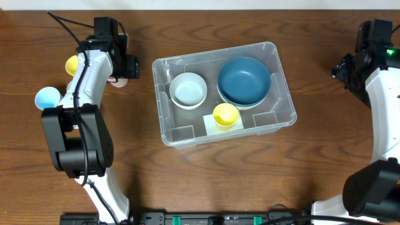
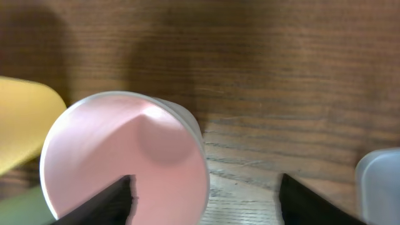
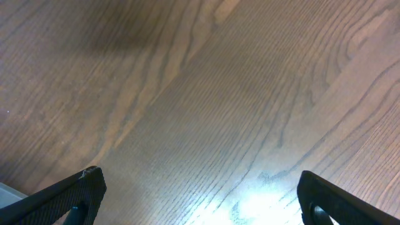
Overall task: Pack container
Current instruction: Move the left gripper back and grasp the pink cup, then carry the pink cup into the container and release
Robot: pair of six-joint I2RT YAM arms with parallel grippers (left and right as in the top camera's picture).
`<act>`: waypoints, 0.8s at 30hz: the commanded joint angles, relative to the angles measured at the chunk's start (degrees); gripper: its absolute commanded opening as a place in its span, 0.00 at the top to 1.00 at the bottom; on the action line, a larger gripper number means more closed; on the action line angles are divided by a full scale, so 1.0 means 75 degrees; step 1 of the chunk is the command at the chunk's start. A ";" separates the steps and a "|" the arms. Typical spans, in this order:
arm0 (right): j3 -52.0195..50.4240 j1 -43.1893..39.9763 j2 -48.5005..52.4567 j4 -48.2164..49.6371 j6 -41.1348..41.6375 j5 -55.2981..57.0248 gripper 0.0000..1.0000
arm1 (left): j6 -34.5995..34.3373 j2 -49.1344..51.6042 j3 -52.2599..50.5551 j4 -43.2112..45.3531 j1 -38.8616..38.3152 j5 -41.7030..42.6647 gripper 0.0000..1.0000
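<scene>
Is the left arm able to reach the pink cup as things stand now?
Probably yes. The left gripper hangs right above the pink cup, jaws open, with one side of the cup's rim between its fingers. The yellow cup stands beside it but not in the way.

Table layout, my station:

1. Brown wooden table (image 1: pixel 187 181): carries everything listed.
2. Clear plastic rectangular container (image 1: pixel 164 128): middle of the table.
3. Large blue round bowl (image 1: pixel 244 81): in the container, far right part.
4. White round bowl (image 1: pixel 188 90): in the container, left of item 3.
5. Small yellow cup (image 1: pixel 225 115): in the container, near side, between the bowls.
6. Pink plastic cup (image 2: pixel 125 156): on the table left of the container, under my left gripper (image 2: pixel 206 203).
7. Yellow plastic cup (image 1: pixel 72 64): left of item 6.
8. Light blue plastic cup (image 1: pixel 47 97): nearer and further left.
9. My right gripper (image 3: pixel 200 200): far right, over bare table.
</scene>
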 commanded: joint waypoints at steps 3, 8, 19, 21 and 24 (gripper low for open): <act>0.0017 -0.0032 0.0000 -0.0006 0.0105 0.0131 0.01 | 0.0119 0.0417 0.0052 -0.0020 0.0020 -0.0055 0.44; 0.0017 -0.0032 0.0000 -0.0006 0.0105 0.0134 0.01 | 0.0122 0.0609 0.0052 -0.0044 0.0020 -0.0061 0.62; 0.0017 -0.0032 0.0000 -0.0006 0.0105 0.0134 0.01 | -0.0114 0.0216 0.0055 -0.0216 0.0020 -0.0149 0.94; 0.0017 -0.0032 0.0000 -0.0006 0.0105 0.0134 0.01 | -0.0213 -0.0067 0.0061 -0.0259 0.0017 -0.0143 0.94; 0.0017 -0.0032 0.0000 -0.0006 0.0105 0.0134 0.01 | -0.0597 -0.0749 0.0064 -0.0391 0.0009 -0.0140 0.94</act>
